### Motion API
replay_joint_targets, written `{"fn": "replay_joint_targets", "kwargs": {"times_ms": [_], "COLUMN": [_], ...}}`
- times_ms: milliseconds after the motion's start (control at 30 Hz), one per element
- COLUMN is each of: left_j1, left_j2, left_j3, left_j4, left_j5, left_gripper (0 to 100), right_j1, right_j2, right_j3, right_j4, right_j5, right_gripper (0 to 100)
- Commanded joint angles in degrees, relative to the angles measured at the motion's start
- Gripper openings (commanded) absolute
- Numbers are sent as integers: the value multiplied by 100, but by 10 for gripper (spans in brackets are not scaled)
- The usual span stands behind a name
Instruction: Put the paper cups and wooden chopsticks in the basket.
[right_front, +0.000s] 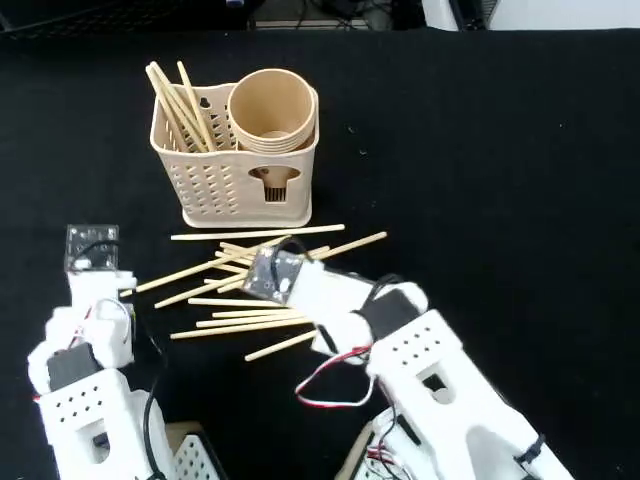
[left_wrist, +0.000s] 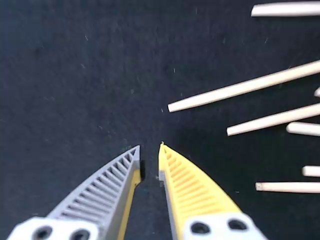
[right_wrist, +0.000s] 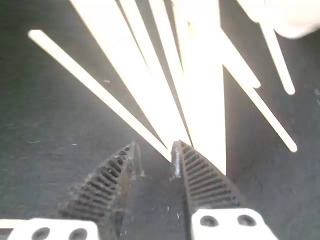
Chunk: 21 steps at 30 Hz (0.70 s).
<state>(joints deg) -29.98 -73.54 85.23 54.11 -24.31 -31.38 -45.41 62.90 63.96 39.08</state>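
- The right gripper (right_wrist: 153, 145) is seen closest in its wrist view. Its fingers are parted by a small gap and nothing is held, and the end of one stick lies at a fingertip.
- The left gripper (left_wrist: 150, 146) is parted by a narrower gap and is empty. It is held over bare cloth (right_front: 500, 150), just beside the ends of several sticks.
- The loose chopsticks (right_front: 240, 318) are spread in a crossed heap at the centre-left of the high view, below the basket. The right arm is placed over the middle of the heap.
- The basket (right_front: 215, 190) stands upright at the upper left of the high view.
- The cups (right_front: 272, 105) are nested in its right compartment. That part of the task is judged done.
- A few stored chopsticks (right_front: 180, 105) lean in its left compartment.
- Risk: two crossed sticks may be pinched at once, or one may be rolled aside, because they overlap.
- Risk: a thin stick lying flat on cloth may be missed or may slip out, since little can be gripped.
- Risk: a long stick gripped near one end may swing and catch the basket rim or the leaning sticks, and the basket may be tipped.
- Risk: the arms may be brought into contact, as both are set near the same heap.
- No writing or label can be read. A cut-out figure is seen on the basket's front.
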Motion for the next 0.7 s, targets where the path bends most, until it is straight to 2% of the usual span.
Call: {"fn": "replay_joint_targets", "kwargs": {"times_ms": [0,267,567,667], "left_j1": [-22,22,22,22], "left_j2": [18,18,18,18], "left_j3": [347,418,418,418], "left_j4": [-413,-571,-563,-554], "left_j5": [-35,-26,-26,-26], "left_gripper": [83,83,83,83], "right_j1": [-334,-1099,-1108,-1108], "right_j2": [365,1956,3530,3899], "right_j3": [-75,-690,-1332,-1481], "right_j4": [-132,-141,-149,-237], "right_j5": [-44,193,466,448], "right_gripper": [192,211,208,144]}}
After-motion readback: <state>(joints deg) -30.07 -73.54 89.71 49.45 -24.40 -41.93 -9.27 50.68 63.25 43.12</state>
